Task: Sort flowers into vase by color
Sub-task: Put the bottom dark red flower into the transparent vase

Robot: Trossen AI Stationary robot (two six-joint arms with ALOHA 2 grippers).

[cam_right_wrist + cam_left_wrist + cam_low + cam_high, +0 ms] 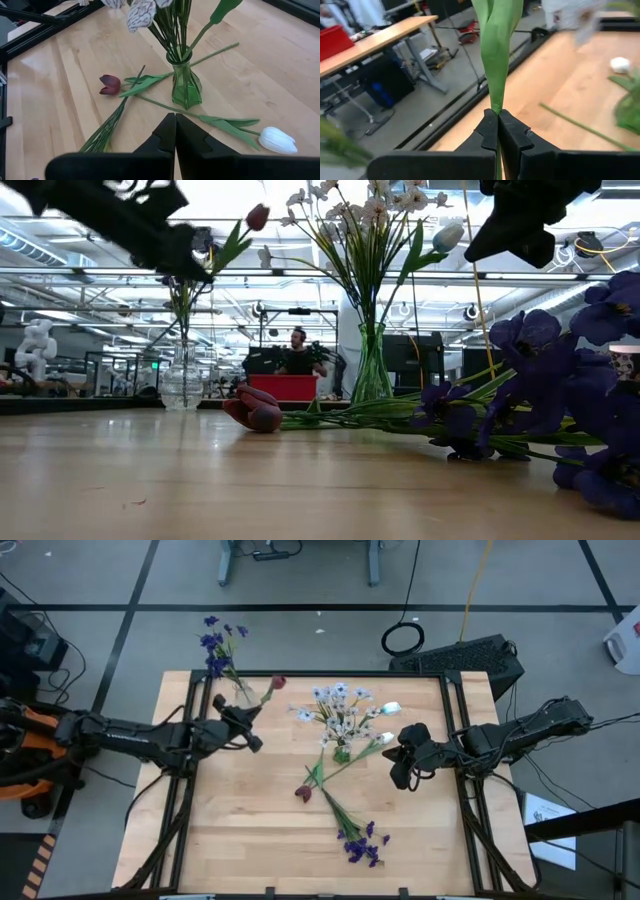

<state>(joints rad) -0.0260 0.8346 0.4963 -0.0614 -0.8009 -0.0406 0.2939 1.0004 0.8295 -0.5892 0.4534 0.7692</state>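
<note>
Left gripper (pixel 497 131): your jaws pinch a red tulip's (pixel 277 683) stem (pixel 496 55) near the counter's (pixel 250 830) far edge.
Right gripper (pixel 175 131): jaws pressed together, empty, beside the green vase (pixel 186 85).
Near counter: a bunch of purple flowers.

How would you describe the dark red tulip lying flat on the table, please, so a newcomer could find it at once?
Start at the green glass vase holding pale flowers near the middle of the wooden table. Beside its base, toward the table's near edge in the high view, a dark red tulip bud lies flat on a green stem. The other red tulip is held up in the left gripper; the nearby white tulip bud differs in colour.
</note>
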